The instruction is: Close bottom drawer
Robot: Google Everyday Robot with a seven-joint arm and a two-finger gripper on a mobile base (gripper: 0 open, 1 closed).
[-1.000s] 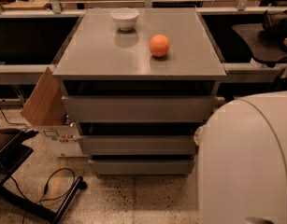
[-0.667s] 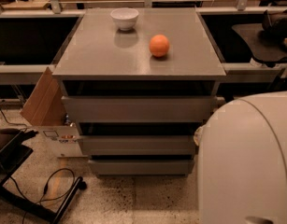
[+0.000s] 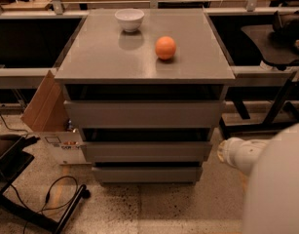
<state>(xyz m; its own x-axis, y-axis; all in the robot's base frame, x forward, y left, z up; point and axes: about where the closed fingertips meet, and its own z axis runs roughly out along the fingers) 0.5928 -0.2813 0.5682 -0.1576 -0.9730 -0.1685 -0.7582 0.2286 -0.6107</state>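
Observation:
The grey cabinet (image 3: 144, 62) has three handleless drawers stacked down its front. The bottom drawer (image 3: 146, 174) is the narrowest and shortest front, just above the floor. A thin dark gap shows above its front, and its inside is hidden. My white arm (image 3: 278, 189) fills the lower right corner. One rounded white link (image 3: 236, 154) reaches left toward the cabinet's right side, level with the middle and bottom drawers, and stays apart from them. My gripper is at the left end of this link.
A white bowl (image 3: 129, 19) and an orange (image 3: 165, 48) sit on the cabinet top. A cardboard box (image 3: 46, 113) leans at the cabinet's left. A black stand and cable (image 3: 46, 204) lie on the floor at the left. A black chair base (image 3: 278, 106) stands at the right.
The large white arm body has drawn back toward the lower right corner. A white arm link now shows beside the lower drawers. The drawers, bowl and orange have not moved.

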